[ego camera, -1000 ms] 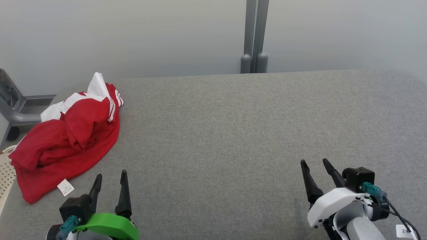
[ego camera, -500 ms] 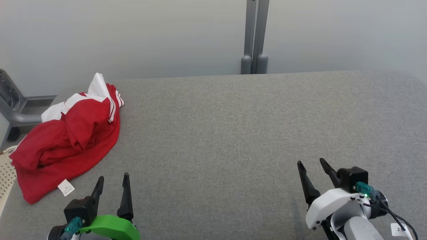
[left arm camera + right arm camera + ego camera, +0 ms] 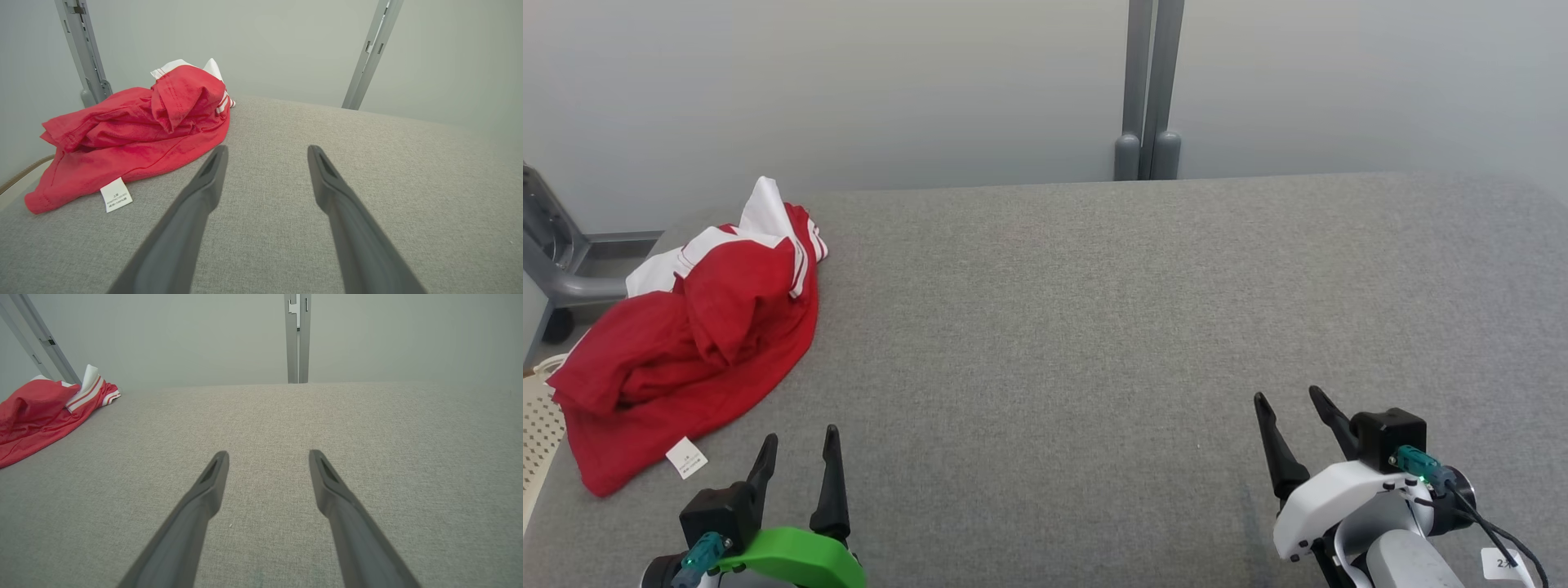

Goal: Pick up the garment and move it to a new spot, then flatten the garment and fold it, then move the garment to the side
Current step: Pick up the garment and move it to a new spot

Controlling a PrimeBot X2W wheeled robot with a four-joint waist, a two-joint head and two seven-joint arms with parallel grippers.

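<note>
item: garment (image 3: 686, 343). red cloth with white panels and red-and-white striped trim, crumpled in a loose heap. location: far left part of the grey fabric surface (image 3: 1094, 327), running from near the far edge toward the near left corner, its left side reaching the surface's left edge. white panels and trim lie at the far end of the heap. a white care label (image 3: 686, 457) lies flat on the grey surface at the heap's near edge. nothing touches the garment.

item: left gripper (image 3: 800, 437). near left of the surface, just near and right of the garment's label end, apart from the cloth. two dark fingers spread wide, nothing between them. in the left wrist view grey fabric shows in the gap, with the garment ahead and to the left.

item: right gripper (image 3: 1289, 396). near right of the surface, well apart from the garment. fingers spread wide and empty. in the right wrist view they point across bare grey fabric, with the garment at the far left.

surroundings: pale wall behind; a grey upright post (image 3: 1147, 90) at the far edge, near the middle; a grey metal frame (image 3: 556, 261) beyond the left edge; a white perforated object (image 3: 539, 433) at the left edge, partly hidden under the cloth.
</note>
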